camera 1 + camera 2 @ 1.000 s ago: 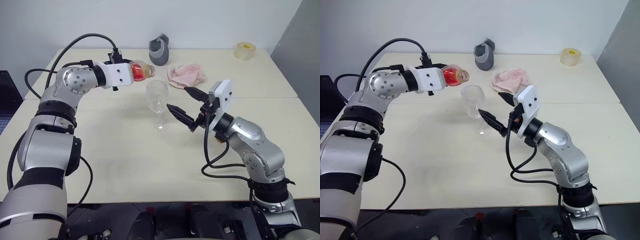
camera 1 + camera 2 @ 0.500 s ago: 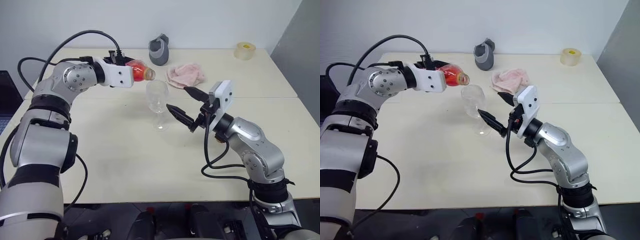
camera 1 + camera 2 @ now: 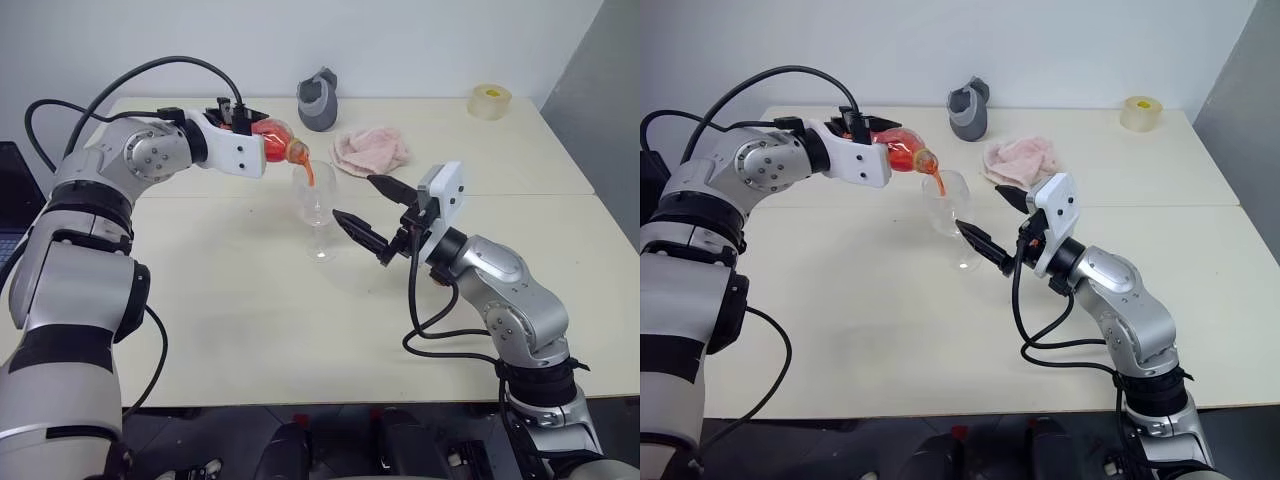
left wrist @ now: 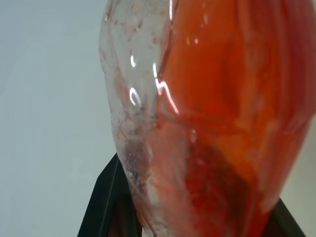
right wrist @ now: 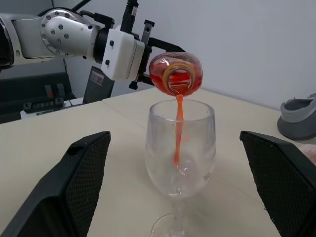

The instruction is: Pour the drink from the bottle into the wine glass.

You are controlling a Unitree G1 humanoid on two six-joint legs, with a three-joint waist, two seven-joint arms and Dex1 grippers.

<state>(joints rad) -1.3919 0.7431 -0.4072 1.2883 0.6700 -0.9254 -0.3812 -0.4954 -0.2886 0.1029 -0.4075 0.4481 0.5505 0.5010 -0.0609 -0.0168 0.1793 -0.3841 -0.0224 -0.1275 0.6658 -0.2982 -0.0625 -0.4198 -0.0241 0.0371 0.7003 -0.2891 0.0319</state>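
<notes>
drink (image 5: 178, 129) streams from tipped bottle (image 5: 175, 73) into wine glass (image 5: 180, 148) on table (image 3: 230, 300) | left gripper (image 3: 262, 146) clamped on bottle | right gripper (image 3: 366, 208) spread wide beside glass | step: pouring | next likely: hold tilt steady, mouth over rim

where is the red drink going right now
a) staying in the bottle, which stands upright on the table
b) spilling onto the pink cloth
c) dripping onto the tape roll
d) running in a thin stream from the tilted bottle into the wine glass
d: the bottle, held tipped by the left tool, sends a thin stream of drink down into the bowl of the wine glass.
</notes>
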